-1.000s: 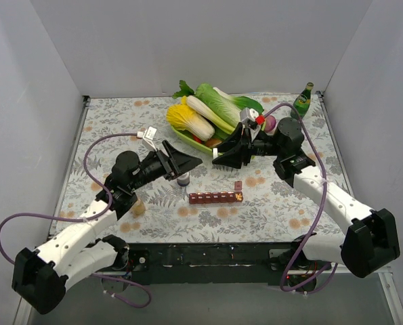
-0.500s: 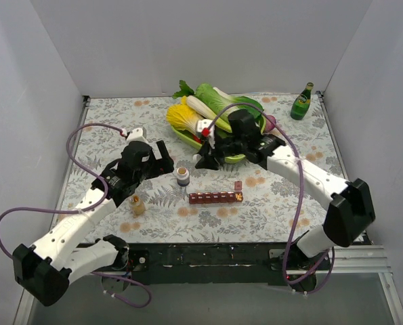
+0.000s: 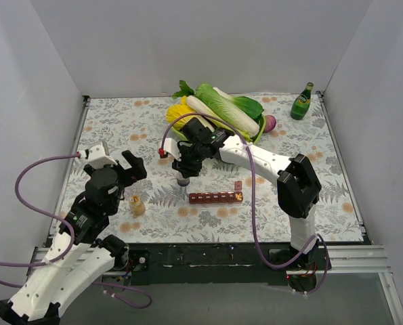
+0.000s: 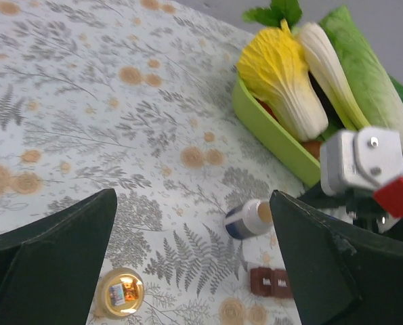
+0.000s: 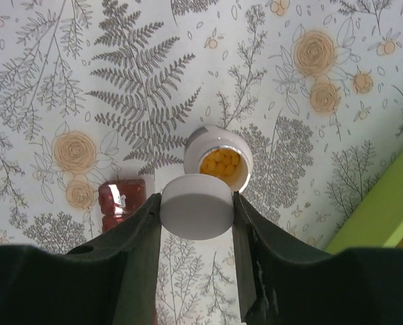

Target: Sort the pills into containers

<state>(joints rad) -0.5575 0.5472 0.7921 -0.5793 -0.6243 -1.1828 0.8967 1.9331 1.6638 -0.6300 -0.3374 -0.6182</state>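
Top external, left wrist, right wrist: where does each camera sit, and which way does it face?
Top external: above and behind the bases, looking down on the table; the left arm and the right arm show.
Left wrist: on the left gripper, raised, facing across to the green tray; its dark fingers frame the view.
Right wrist: on the right gripper, straight down on the open bottle of pills; its fingers clamp the white cap.
Shared: all three show that bottle and the pill organiser.
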